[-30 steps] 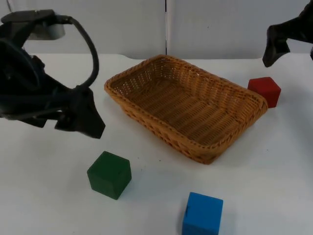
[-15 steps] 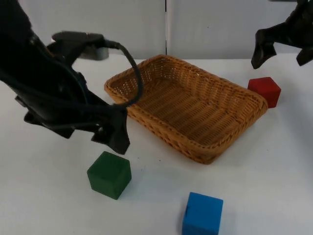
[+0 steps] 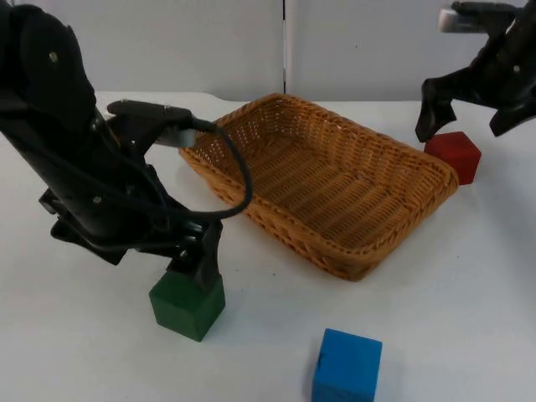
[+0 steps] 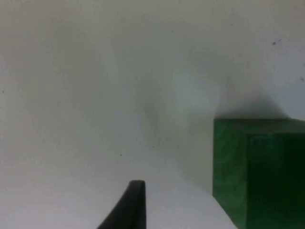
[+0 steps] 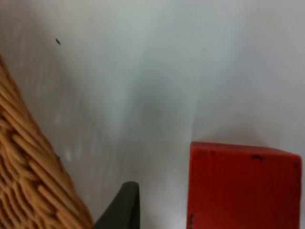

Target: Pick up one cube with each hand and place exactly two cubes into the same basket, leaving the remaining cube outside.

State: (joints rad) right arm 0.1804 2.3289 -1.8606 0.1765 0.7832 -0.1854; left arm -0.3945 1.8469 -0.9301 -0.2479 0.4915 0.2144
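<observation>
Both arms are at the reach step, each closing on a cube with nothing yet in the wicker basket [image 3: 322, 188] at mid-table. Your left gripper [image 3: 194, 266] sits low over the far edge of the green cube [image 3: 188, 303], near left on the white table [image 3: 435, 310]. The left wrist view puts the green cube beside one black fingertip [image 4: 127, 205], so the jaws do not straddle it. They are spread wide.

Your right gripper [image 3: 467, 110] hovers just above the red cube [image 3: 453, 156], which lies beside the basket's far right corner. Its fingers [image 3: 427, 109] stand wide apart, empty, on either side of the cube. The arm reaches in from the far right, wrist angled down.

The blue cube [image 3: 347, 367] rests untouched at the near edge.

Next you likely need to centre each gripper, lower it and close.
</observation>
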